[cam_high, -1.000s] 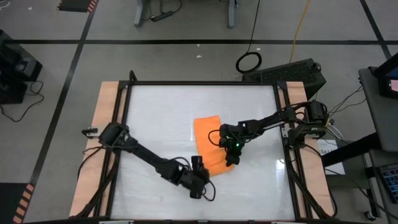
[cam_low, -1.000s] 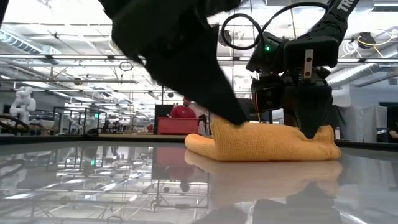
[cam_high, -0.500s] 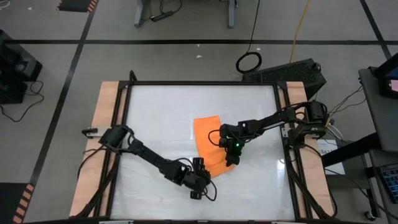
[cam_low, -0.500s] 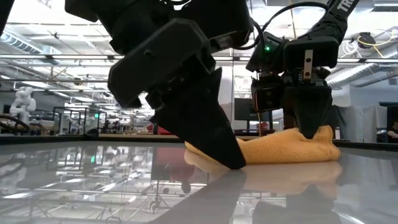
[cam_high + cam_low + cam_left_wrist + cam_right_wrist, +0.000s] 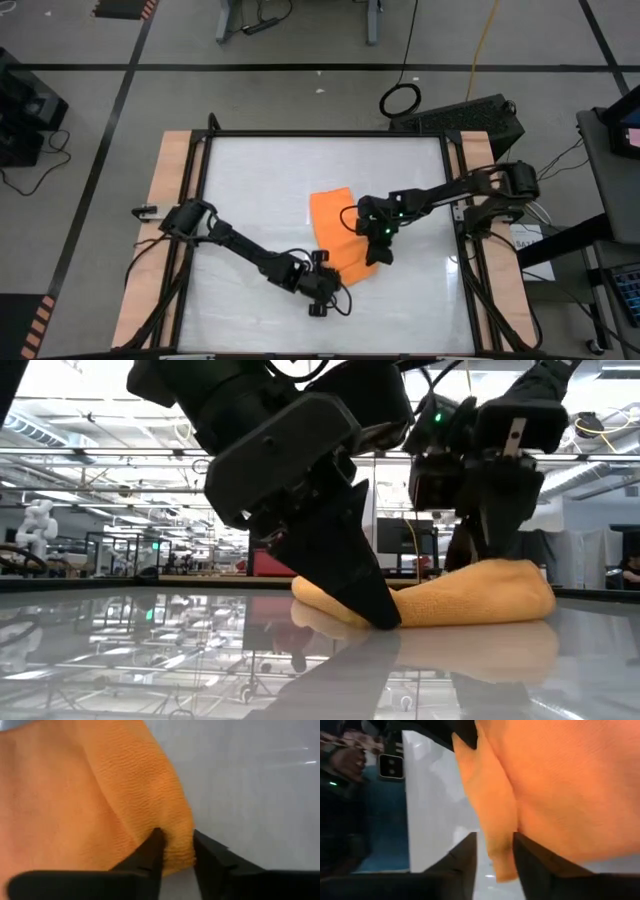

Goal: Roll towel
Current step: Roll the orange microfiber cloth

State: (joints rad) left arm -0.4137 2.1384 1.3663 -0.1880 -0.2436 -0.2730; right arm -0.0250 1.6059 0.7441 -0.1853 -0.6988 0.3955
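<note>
a: where is the towel (image 5: 336,232)?

b: on the white table (image 5: 250,190), a little right of centre. in the high view it shows as an orange piece with its near end bunched between the two arms. from the low view it lies as a soft humped fold on the glossy top.

a: and the left gripper (image 5: 328,282)?

b: it is down at the near edge of the cloth. in the left wrist view its two dark fingers (image 5: 150,855) stand on either side of the folded rim, with the rim between them, and the jaws are closing on the towel's edge. the tips meet the table in the low view.

a: what about the right gripper (image 5: 379,250)?

b: it sits over the right part of the towel, just beside the left one. in the right wrist view a narrow flap of cloth hangs between its fingers (image 5: 532,867). the jaws stand a little apart with that flap in the gap; whether they press it i cannot tell
</note>
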